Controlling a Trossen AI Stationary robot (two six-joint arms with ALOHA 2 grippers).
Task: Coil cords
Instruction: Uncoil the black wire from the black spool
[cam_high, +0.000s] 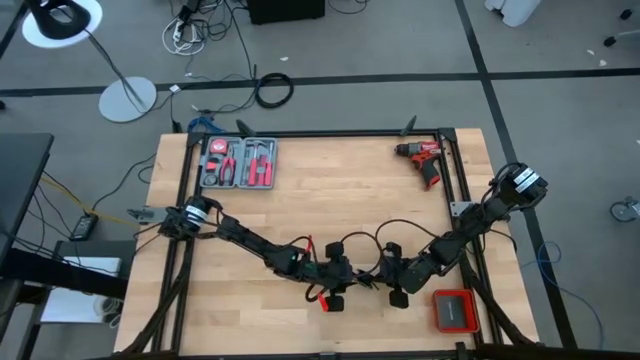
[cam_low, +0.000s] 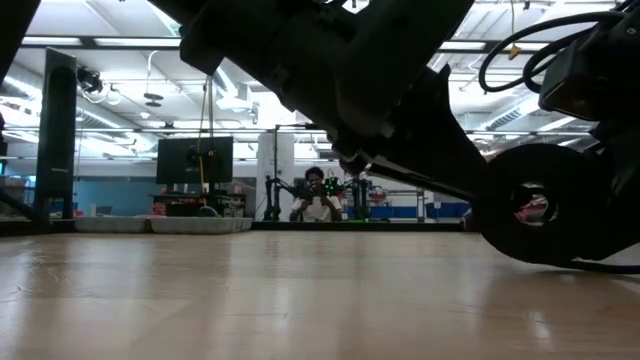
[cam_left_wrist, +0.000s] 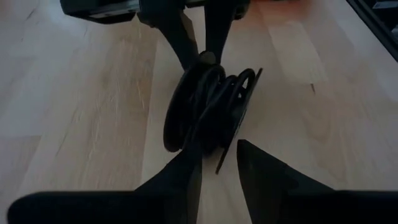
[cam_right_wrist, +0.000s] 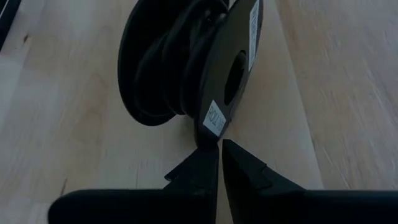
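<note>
Holding the work in the lower middle of the high view, I have both my arms bent toward one spot on the wooden table (cam_high: 330, 195), and there the cord (cam_left_wrist: 199, 106) is wound on a black spool (cam_right_wrist: 233, 74) that stands on its edge. My left gripper (cam_left_wrist: 217, 158) comes to it from the left side of the high view; its fingers (cam_left_wrist: 180, 177) stand apart, one of them touching the wound cord at the lower part of the spool, but I cannot tell if they really clamp it. My right gripper (cam_right_wrist: 219, 163) comes from the right side, with its fingers almost together, and they seem to pinch the thin rim of the labelled spool disc. In my judgement the risks are these: the spool is upright and narrow, so it can tip or roll away if one side lets go too early; the pinch on the rim is small, so the disc may slip out when I turn it; and loose turns of the cord may jump off the spool and spoil the coil. The red drill (cam_high: 425, 160) in the upper right and the tool set (cam_high: 238, 163) in the upper left lie well apart from the work.
</note>
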